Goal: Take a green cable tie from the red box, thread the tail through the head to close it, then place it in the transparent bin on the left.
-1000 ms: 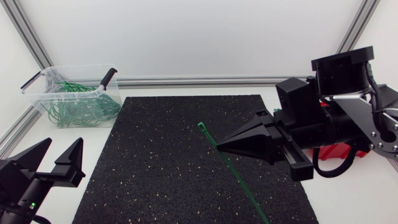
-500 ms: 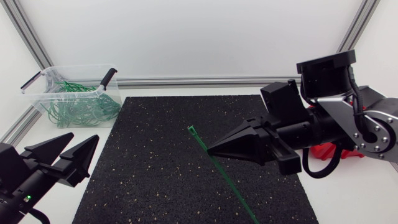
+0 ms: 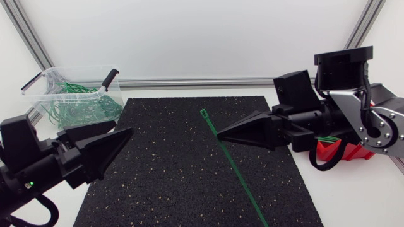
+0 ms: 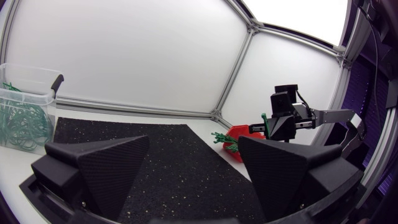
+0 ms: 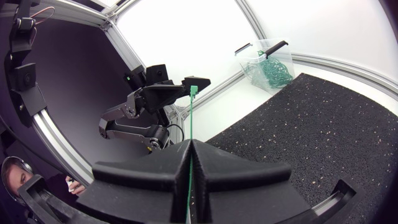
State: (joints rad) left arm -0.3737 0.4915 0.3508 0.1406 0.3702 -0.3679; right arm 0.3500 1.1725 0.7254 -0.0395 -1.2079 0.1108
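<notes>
My right gripper (image 3: 219,135) hangs over the right half of the black mat (image 3: 164,164), shut on a straight green cable tie (image 3: 233,169). The tie's head (image 3: 203,112) points to the back and its tail runs toward the front edge. In the right wrist view the tie (image 5: 191,124) rises from between the closed fingers (image 5: 155,171). My left gripper (image 3: 123,131) stands open and empty at the mat's left edge, pointing at the right one. The transparent bin (image 3: 44,85), back left, holds several closed green ties. The red box (image 3: 344,151) is partly hidden behind my right arm.
In the left wrist view the open gripper (image 4: 193,177) frames the mat, with the red box (image 4: 239,134) and my right arm (image 4: 286,118) ahead and the bin (image 4: 18,118) off to one side. An aluminium frame rail (image 3: 189,82) borders the table's back.
My left arm has swung in from the front left corner and turned its open gripper toward the mat. My right gripper moved left with the tie, then back slightly.
</notes>
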